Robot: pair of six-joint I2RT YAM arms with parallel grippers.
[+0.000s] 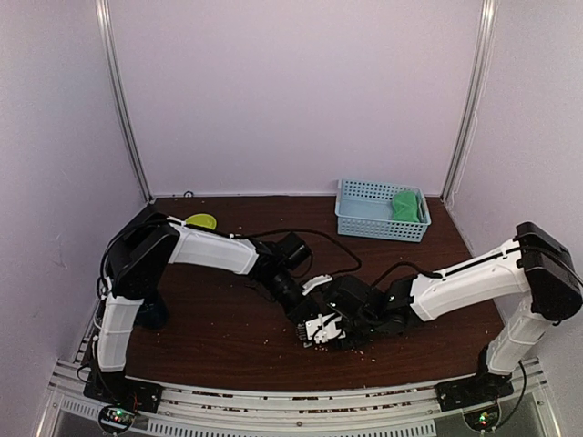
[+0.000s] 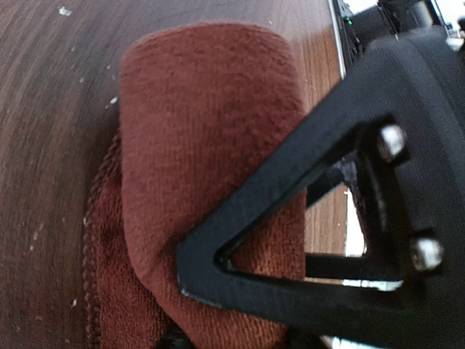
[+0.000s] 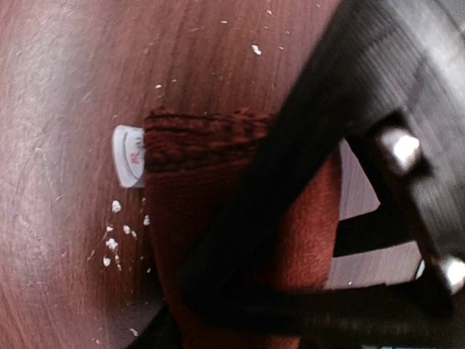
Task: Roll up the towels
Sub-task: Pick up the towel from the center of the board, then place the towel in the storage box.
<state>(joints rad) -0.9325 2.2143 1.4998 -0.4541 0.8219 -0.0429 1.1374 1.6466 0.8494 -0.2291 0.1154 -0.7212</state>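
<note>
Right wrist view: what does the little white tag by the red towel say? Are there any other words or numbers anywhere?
On the white tag beside the red towel: red print, too blurred to read.
Nothing else readable shows in any view.

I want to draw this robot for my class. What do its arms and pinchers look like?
Both the left arm and the right arm have smooth white tubes joined by chunky black joints. Thin black cables loop away from them. Each wrist ends in black fingers shaped like hollow triangles, fastened with shiny silver screws.
</note>
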